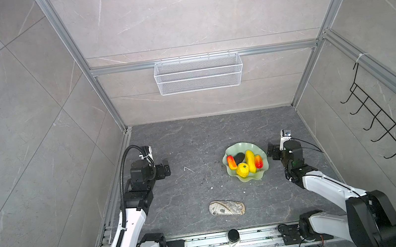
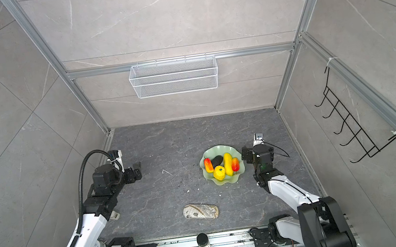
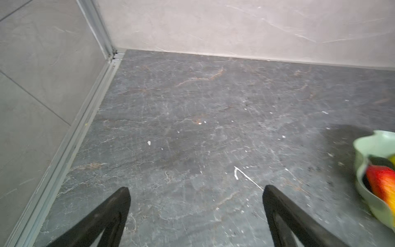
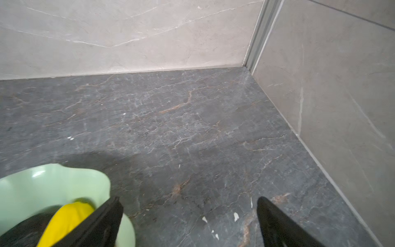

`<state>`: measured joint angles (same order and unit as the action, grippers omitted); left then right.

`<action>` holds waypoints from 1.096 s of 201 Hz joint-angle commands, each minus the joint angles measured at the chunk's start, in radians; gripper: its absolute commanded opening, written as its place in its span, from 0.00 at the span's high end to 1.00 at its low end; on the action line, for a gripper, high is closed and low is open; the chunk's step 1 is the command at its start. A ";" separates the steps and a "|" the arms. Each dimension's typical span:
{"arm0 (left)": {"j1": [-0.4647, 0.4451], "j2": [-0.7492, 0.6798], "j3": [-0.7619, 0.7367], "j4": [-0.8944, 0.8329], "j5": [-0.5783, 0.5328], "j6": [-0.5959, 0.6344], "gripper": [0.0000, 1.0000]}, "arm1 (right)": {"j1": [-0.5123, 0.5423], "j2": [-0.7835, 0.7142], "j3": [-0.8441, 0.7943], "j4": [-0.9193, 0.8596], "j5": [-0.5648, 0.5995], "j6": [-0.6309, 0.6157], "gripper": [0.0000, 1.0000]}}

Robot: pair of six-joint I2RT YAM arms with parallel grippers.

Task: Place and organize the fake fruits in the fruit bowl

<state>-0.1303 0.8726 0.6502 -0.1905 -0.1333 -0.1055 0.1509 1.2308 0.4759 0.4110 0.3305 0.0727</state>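
Fingers [image 3: 115, 209] of the left gripper [image 3: 195, 190] and the right gripper [image 4: 190, 201] are spread wide; nothing is held.
All five fake fruits [image 1: 242, 170] are found inside the fruit bowl [image 1: 244, 146], right of the middle of the worktop [image 1: 194, 142], packed side by side. The right gripper is positioned just beside the bowl's right rim; the left gripper is near the left edge, well apart from it. A patterned pouch [image 1: 226, 208] is noted toward the front edge.
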 commanded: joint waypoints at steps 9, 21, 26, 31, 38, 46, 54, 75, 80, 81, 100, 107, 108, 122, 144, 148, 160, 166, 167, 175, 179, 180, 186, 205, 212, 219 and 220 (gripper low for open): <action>0.006 0.085 -0.160 0.429 -0.211 0.056 0.00 | 0.001 0.074 -0.006 0.170 0.041 -0.047 0.00; 0.012 0.134 -0.218 0.562 -0.237 0.079 0.00 | 0.001 0.078 -0.029 0.246 0.010 -0.057 0.00; 0.018 0.156 -0.230 0.590 -0.238 0.082 0.00 | 0.001 0.073 -0.039 0.263 -0.001 -0.062 0.00; 0.025 0.179 -0.237 0.605 -0.238 0.082 0.00 | -0.002 0.070 -0.045 0.275 -0.008 -0.062 0.00; 0.036 0.208 -0.241 0.618 -0.230 0.081 0.00 | -0.002 0.067 -0.050 0.282 -0.016 -0.063 0.00; 0.046 0.241 -0.247 0.638 -0.219 0.081 0.00 | -0.002 0.063 -0.051 0.272 -0.030 -0.062 0.00; 0.055 0.269 -0.256 0.670 -0.207 0.080 0.00 | -0.002 0.057 -0.048 0.250 -0.039 -0.058 0.00; 0.075 0.336 -0.296 0.801 -0.157 0.089 0.00 | -0.001 0.045 -0.060 0.211 -0.022 -0.047 0.00; 0.086 0.355 -0.304 0.834 -0.134 0.091 0.00 | 0.000 0.046 -0.076 0.225 -0.011 -0.040 0.00; 0.088 0.359 -0.305 0.839 -0.129 0.091 0.00 | 0.000 0.046 -0.079 0.230 -0.009 -0.039 0.00; 0.120 0.452 -0.315 0.933 -0.061 0.097 0.00 | -0.003 0.081 -0.146 0.362 0.013 -0.031 0.00; 0.124 0.489 -0.321 0.984 -0.046 0.105 0.00 | -0.004 0.106 -0.157 0.403 0.014 -0.032 0.00; 0.125 0.495 -0.322 0.991 -0.044 0.106 0.00 | -0.004 0.111 -0.158 0.408 0.015 -0.032 0.00; 0.135 0.572 -0.318 1.053 -0.010 0.113 0.00 | -0.003 0.168 -0.149 0.450 0.015 -0.032 0.00; 0.165 0.625 -0.290 1.031 0.027 0.094 0.00 | -0.013 0.247 -0.108 0.449 -0.013 -0.034 0.00; 0.170 0.625 -0.284 1.026 0.032 0.093 0.00 | -0.019 0.242 -0.098 0.414 -0.027 -0.026 0.00; 0.174 0.630 -0.286 1.035 0.040 0.090 0.00 | -0.056 0.249 -0.089 0.398 -0.071 0.004 0.00; 0.173 0.626 -0.284 1.024 0.042 0.090 0.00 | -0.070 0.257 -0.104 0.430 -0.098 0.007 0.00; 0.175 0.626 -0.284 1.024 0.043 0.089 0.00 | -0.071 0.256 -0.106 0.430 -0.102 0.007 0.00; 0.175 0.630 -0.284 1.033 0.041 0.091 0.00 | -0.075 0.264 -0.115 0.446 -0.127 0.001 0.00; 0.176 0.630 -0.284 1.030 0.042 0.091 0.00 | -0.079 0.276 -0.119 0.471 -0.141 -0.001 0.00; 0.176 0.630 -0.283 1.030 0.042 0.091 0.00 | -0.080 0.278 -0.121 0.477 -0.144 -0.002 0.00; 0.176 0.629 -0.281 1.024 0.046 0.089 0.00 | -0.086 0.289 -0.125 0.502 -0.158 -0.001 0.00; 0.184 0.631 -0.278 1.021 0.058 0.086 0.00 | -0.095 0.281 -0.121 0.478 -0.166 0.004 0.00; 0.185 0.631 -0.278 1.021 0.059 0.085 0.00 | -0.092 0.285 -0.123 0.487 -0.166 0.004 0.00; 0.184 0.630 -0.278 1.020 0.060 0.086 0.00 | -0.094 0.280 -0.122 0.478 -0.166 0.002 0.00; 0.186 0.631 -0.278 1.020 0.060 0.086 0.00 | -0.093 0.279 -0.122 0.477 -0.166 0.002 0.00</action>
<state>0.0467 1.5097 0.3443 0.7731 -0.0990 -0.0162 0.0620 1.5047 0.3534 0.8478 0.2031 0.0597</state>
